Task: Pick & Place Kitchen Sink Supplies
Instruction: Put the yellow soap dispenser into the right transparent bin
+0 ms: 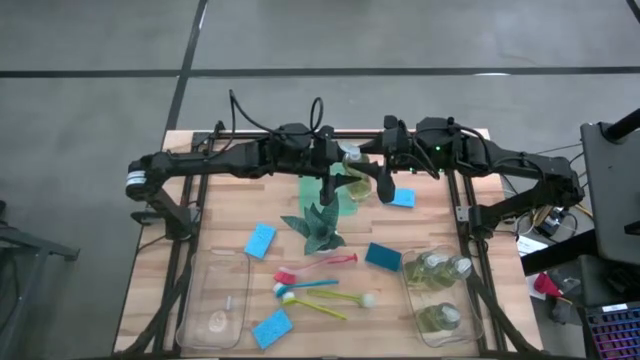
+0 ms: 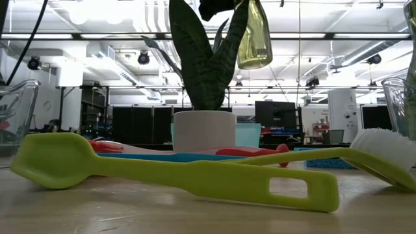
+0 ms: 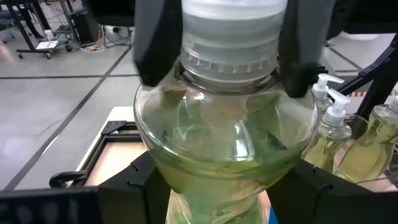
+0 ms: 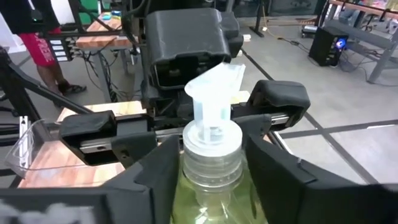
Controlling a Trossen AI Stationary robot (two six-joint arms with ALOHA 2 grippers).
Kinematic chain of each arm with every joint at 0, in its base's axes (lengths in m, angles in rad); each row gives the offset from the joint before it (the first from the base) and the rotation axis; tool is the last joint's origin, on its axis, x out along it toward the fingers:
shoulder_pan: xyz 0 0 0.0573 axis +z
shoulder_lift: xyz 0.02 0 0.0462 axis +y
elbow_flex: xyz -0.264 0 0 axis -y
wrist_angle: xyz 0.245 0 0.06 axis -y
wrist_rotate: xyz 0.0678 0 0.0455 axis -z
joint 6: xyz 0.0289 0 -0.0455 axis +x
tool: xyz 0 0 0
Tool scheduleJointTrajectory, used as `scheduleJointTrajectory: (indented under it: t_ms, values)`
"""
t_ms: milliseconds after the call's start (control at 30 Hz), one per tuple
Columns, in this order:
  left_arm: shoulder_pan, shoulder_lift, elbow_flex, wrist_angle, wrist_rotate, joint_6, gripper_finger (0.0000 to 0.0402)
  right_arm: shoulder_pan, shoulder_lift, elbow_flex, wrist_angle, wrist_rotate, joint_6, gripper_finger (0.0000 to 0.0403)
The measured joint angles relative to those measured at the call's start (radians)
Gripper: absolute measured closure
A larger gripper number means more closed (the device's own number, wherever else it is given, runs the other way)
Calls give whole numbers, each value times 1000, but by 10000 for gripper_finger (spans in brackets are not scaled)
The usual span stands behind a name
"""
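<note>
left pincer (image 1: 340, 160) clenched on soap bottle (image 1: 355, 172) lifted near table's (image 1: 230, 215) far edge | right pincer (image 1: 383, 185): closing on bottle's neck | no label legible on bottle

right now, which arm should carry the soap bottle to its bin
Right, likely: the right tool grips the soap bottle at its neck, and the bin with other bottles sits on its side. The left tool holds the body.

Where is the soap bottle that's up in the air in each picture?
High view: the small clear bottle of yellow-green soap sits top-middle, between both arms.
Low view: hanging top-middle, right of the spiky green plant.
Left wrist view: fills the centre.
Right wrist view: bottom centre.
Shared landmark: its white cap.
</note>
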Motion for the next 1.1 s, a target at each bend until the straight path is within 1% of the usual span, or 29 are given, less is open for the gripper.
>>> scheduleJointTrajectory:
  t_ms: [167,400,500,833,933,1100]
  values:
    - [0,0,-1,-7,0,-2,190,0,-2,0,-1,-4,-8,293]
    - [0,0,-1,5,1,-3,190,0,-23,-1,-4,-32,-3,295]
    - [-1,-1,0,9,-3,-6,184,0,-34,-2,-5,-35,0,295]
    - [-3,-13,1,9,-32,-14,110,-1,-45,-2,-29,-38,5,295]
    - [-4,-18,1,5,-32,-15,100,0,-45,-2,-29,-39,5,295]
    - [-4,-38,1,-47,-35,-13,97,0,-55,-3,-62,-41,4,295]
